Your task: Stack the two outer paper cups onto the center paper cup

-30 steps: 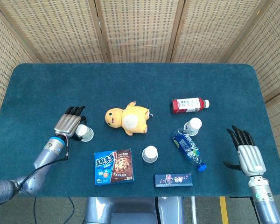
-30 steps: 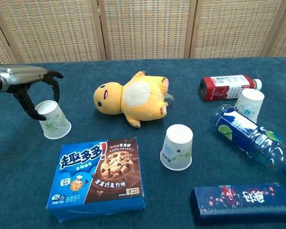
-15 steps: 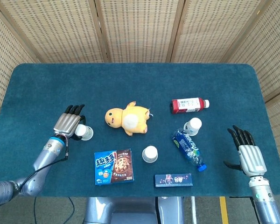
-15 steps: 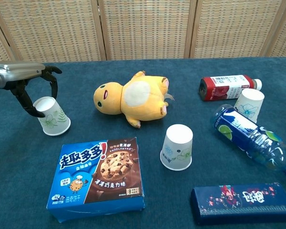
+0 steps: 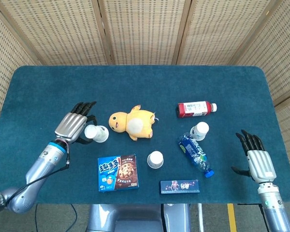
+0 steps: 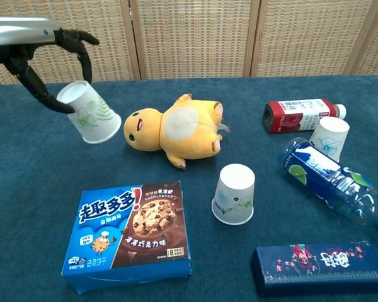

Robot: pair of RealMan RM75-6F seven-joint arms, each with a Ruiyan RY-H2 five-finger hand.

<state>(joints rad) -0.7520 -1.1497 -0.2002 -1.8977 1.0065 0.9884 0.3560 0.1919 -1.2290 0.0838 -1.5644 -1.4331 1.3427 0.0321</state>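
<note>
Liftoff for the first cup: your left hand (image 6: 34,44) has raised the left paper cup (image 6: 89,113) off the table (image 5: 38,92), fingers (image 6: 41,94) clamped on it upside down and tilted, where a second ago it stood on the cloth. You can now carry it right to the center paper cup (image 6: 234,194), inverted near the front edge. Counted near to far: one dark blue box (image 6: 321,267), one cookie box (image 6: 131,236), three paper cups including the right paper cup (image 6: 329,137), one blue bottle (image 6: 334,185), one plush duck (image 6: 173,129), one red bottle (image 6: 300,114). Your right hand (image 5: 257,159) waits open and empty.
</note>
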